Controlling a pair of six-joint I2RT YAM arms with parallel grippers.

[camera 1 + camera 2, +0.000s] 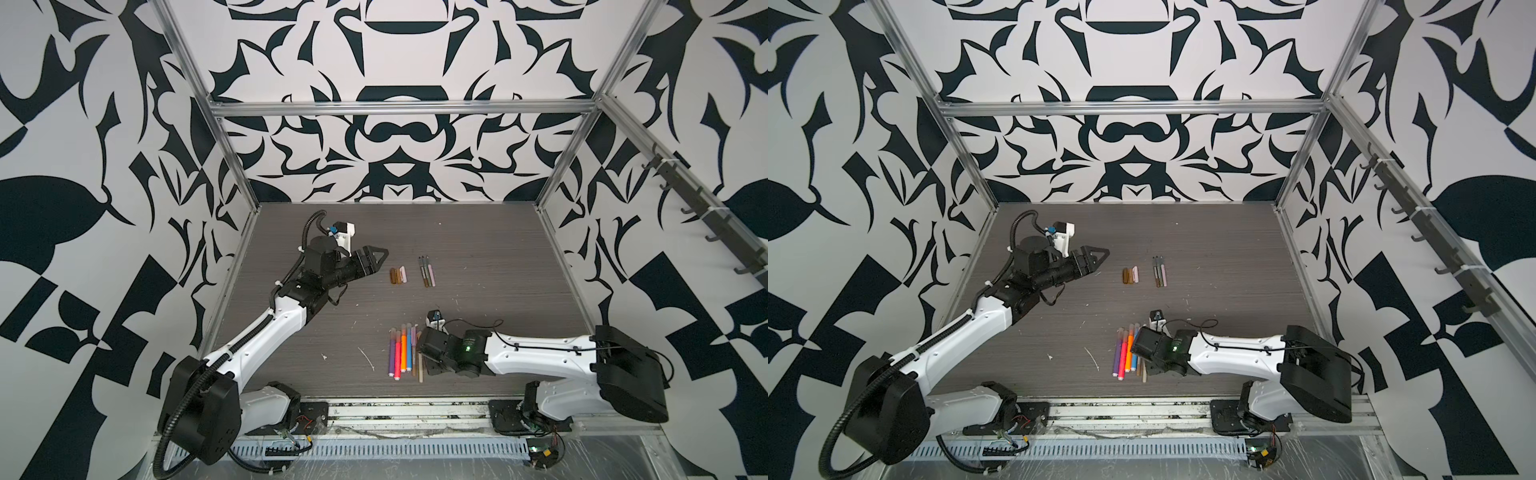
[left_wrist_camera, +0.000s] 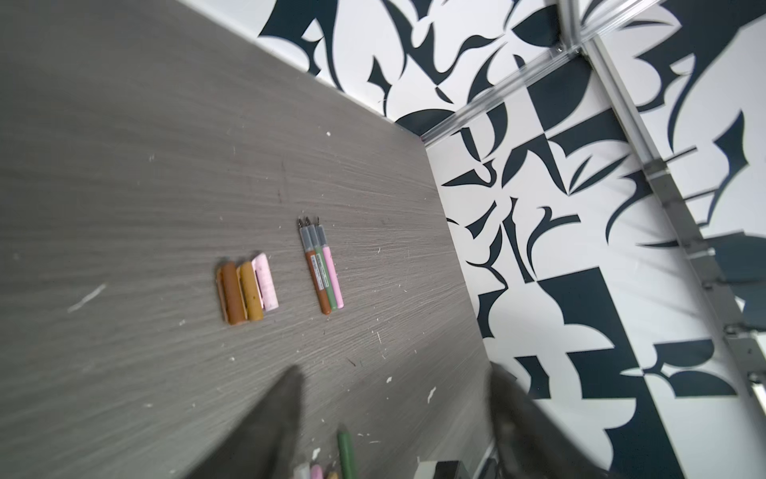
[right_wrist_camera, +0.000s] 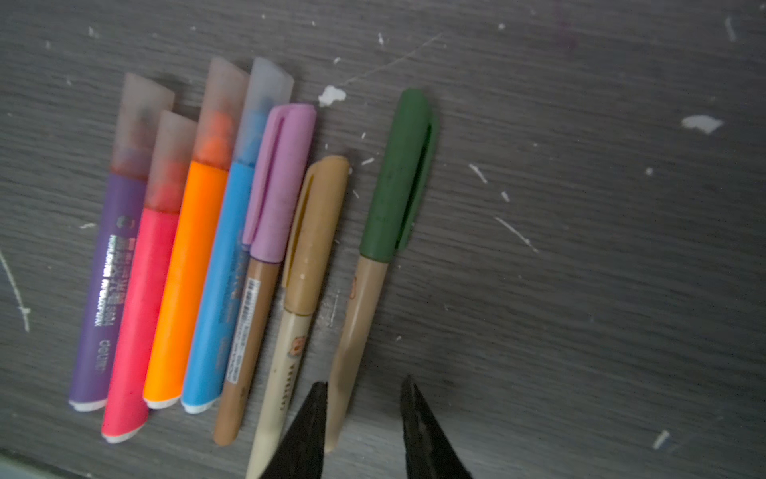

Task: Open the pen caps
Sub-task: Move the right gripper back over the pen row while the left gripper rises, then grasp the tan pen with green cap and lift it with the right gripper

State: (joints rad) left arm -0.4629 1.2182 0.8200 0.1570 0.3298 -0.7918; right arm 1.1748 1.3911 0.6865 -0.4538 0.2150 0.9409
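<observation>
Green cap [image 3: 400,174] sits on its tan pen [image 3: 359,323], lying on the table [image 3: 580,311], the right end effector [image 3: 364,383] half-spread astride the barrel's tail. Closing there could skew it or snag the neighbouring cream pen [image 3: 284,373]; the left end effector [image 2: 396,370] hangs wide-spread, empty, far off

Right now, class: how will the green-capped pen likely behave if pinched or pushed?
The green-capped pen looks slim and rigid: probably light, unbending. Its round barrel may roll when nudged, though the cap's clip could stop that. Smooth plastic might slip in a loose pinch.
</observation>
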